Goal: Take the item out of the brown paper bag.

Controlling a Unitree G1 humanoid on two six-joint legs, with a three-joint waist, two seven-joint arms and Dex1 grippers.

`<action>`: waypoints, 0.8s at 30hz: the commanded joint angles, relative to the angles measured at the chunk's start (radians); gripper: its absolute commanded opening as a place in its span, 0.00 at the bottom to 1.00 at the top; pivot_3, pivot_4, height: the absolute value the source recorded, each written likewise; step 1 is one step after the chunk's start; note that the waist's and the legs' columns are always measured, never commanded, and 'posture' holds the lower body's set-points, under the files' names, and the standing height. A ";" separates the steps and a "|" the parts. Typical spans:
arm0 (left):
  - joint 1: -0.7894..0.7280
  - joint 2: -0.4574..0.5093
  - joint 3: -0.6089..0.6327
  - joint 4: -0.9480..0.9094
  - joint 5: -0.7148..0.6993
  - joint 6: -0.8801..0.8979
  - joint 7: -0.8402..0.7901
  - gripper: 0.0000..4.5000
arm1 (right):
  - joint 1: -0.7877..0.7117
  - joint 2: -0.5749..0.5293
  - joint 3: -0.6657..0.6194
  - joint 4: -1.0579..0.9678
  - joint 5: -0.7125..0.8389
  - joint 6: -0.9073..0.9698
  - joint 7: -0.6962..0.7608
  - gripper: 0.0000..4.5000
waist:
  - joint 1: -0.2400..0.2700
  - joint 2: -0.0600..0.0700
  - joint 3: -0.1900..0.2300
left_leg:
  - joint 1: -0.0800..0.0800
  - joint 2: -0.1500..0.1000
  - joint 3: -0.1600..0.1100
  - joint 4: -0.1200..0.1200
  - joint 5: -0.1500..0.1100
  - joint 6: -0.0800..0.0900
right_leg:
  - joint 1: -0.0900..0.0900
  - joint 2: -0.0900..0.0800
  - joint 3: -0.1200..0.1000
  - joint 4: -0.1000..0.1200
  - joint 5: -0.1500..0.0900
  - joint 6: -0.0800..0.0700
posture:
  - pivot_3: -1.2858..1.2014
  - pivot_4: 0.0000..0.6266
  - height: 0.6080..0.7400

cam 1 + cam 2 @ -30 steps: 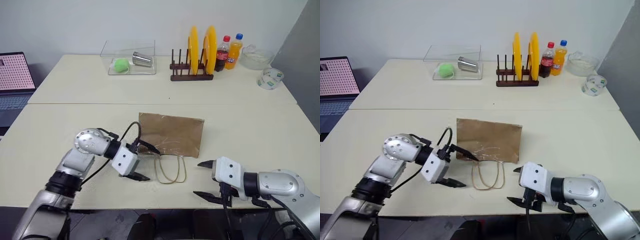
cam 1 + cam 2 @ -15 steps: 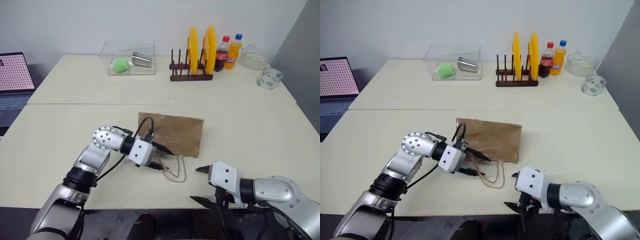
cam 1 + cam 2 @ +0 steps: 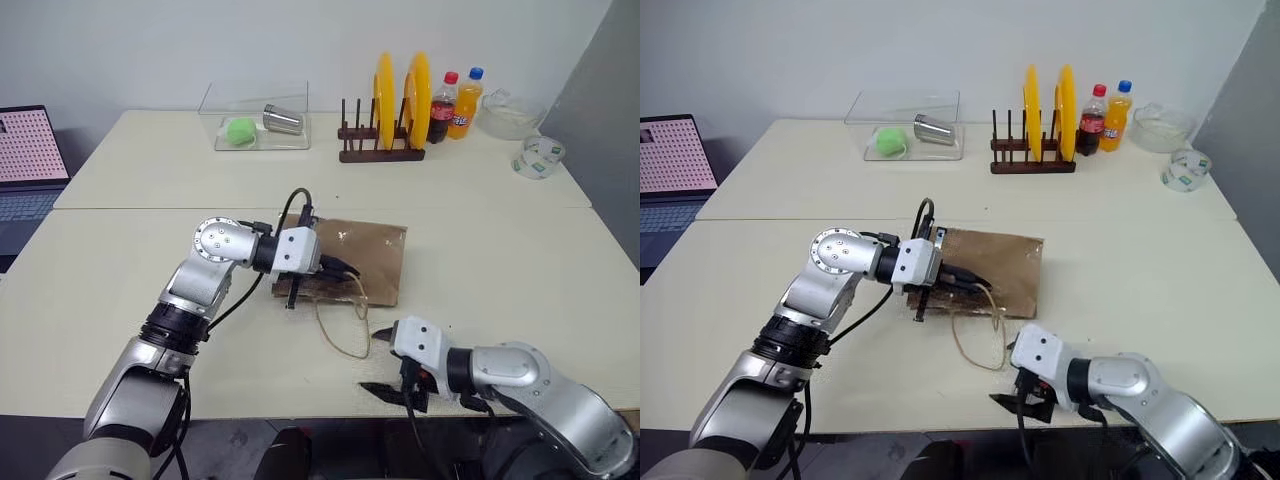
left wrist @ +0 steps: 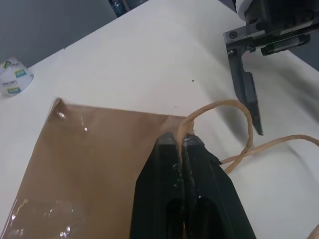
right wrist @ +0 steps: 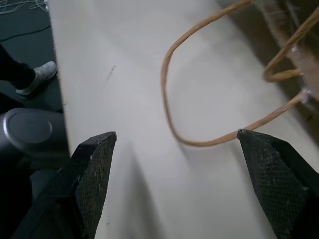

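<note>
Left fingers clamp a bag handle, right fingers spread wide nearby; the bottles remain beside the plate rack

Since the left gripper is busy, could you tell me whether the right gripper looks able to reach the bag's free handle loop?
Probably yes: the right gripper is open, with the free handle loop on bare table between its fingers and nothing between.
</note>
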 commanded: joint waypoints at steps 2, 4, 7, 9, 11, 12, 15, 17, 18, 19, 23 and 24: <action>-0.027 -0.005 0.031 0.011 -0.005 -0.033 -0.001 0.00 | -0.036 0.025 0.026 0.023 -0.025 -0.037 -0.015 0.87 | 0.000 0.000 0.000 | 0.000 0.000 0.000 0.000 0.000 0.000 | 0.000 0.000 0.000 0.000 0.000 0.000 | 0.52 0.24 1.00; -0.030 -0.005 0.034 0.023 0.000 -0.045 0.004 0.00 | -0.054 0.039 0.049 0.051 -0.044 -0.051 -0.023 0.78 | 0.000 0.000 0.000 | 0.000 0.000 0.000 0.000 0.000 0.000 | 0.000 0.000 0.000 0.000 0.000 0.000 | 0.52 0.24 1.00; -0.037 -0.007 0.035 0.039 0.007 -0.060 0.013 0.00 | -0.071 0.043 0.080 0.077 -0.074 -0.072 -0.021 0.53 | 0.000 0.000 0.000 | 0.000 0.000 -0.001 0.000 0.000 0.000 | 0.000 0.000 0.000 0.000 0.000 0.000 | 0.52 0.24 1.00; -0.046 -0.011 0.035 0.049 0.010 -0.060 0.019 0.00 | -0.077 0.042 0.094 0.086 -0.093 -0.086 -0.020 0.37 | 0.000 0.000 0.000 | 0.000 0.000 -0.001 0.000 0.000 0.000 | 0.000 0.000 0.000 0.000 0.000 0.000 | 0.52 0.24 1.00; -0.056 -0.015 0.037 0.056 0.011 -0.058 0.024 0.00 | -0.080 0.044 0.101 0.091 -0.105 -0.094 -0.018 0.19 | 0.000 0.000 0.000 | 0.000 0.000 -0.001 0.000 0.000 0.000 | 0.000 0.000 0.000 0.000 0.000 0.000 | 0.52 0.24 1.00; -0.060 -0.018 0.038 0.058 0.012 -0.057 0.027 0.00 | -0.081 0.046 0.102 0.092 -0.108 -0.096 -0.018 0.13 | 0.000 0.000 0.000 | 0.000 0.000 -0.001 0.000 0.000 0.000 | 0.000 0.000 0.000 0.000 0.000 0.000 | 0.52 0.24 1.00; -0.067 -0.021 0.039 0.060 0.014 -0.053 0.032 0.00 | -0.083 0.052 0.105 0.098 -0.119 -0.100 -0.019 0.01 | -0.001 0.000 0.000 | 0.000 0.000 -0.001 0.000 0.000 0.000 | 0.000 0.000 0.000 0.000 0.000 0.000 | 0.52 0.24 1.00; -0.074 -0.024 0.039 0.061 0.017 -0.047 0.039 0.00 | -0.085 0.054 0.105 0.103 -0.127 -0.104 -0.015 0.01 | -0.001 0.000 0.000 | 0.000 0.000 -0.001 0.000 0.000 0.000 | 0.000 0.000 0.000 0.000 0.000 0.000 | 0.52 0.24 1.00; -0.079 -0.027 0.039 0.064 0.021 -0.042 0.048 0.00 | -0.085 0.054 0.104 0.105 -0.130 -0.106 -0.014 0.01 | -0.001 0.000 0.000 | 0.000 0.000 -0.001 0.000 0.000 0.000 | 0.000 0.000 0.000 0.000 0.000 0.000 | 0.52 0.24 1.00; -0.085 -0.031 0.040 0.070 0.025 -0.035 0.059 0.00 | -0.086 0.053 0.104 0.108 -0.133 -0.108 -0.013 0.01 | -0.001 0.000 0.000 | 0.000 0.000 -0.001 0.000 0.000 0.000 | 0.000 0.000 0.000 0.000 0.000 0.000 | 0.52 0.24 1.00; -0.140 -0.055 0.052 0.108 0.033 0.015 0.109 0.00 | -0.089 0.045 0.115 0.127 -0.155 -0.115 -0.011 0.01 | 0.000 0.000 0.000 | 0.000 0.000 -0.001 0.000 0.000 0.000 | 0.000 0.000 0.000 0.000 0.000 0.000 | 0.52 0.24 1.00; -0.158 -0.061 0.056 0.120 0.031 0.030 0.119 0.00 | -0.090 0.044 0.121 0.134 -0.164 -0.117 -0.011 0.01 | 0.000 0.000 0.000 | 0.000 0.000 -0.001 0.000 0.000 0.000 | 0.000 0.000 0.000 0.000 0.000 0.000 | 0.52 0.24 1.00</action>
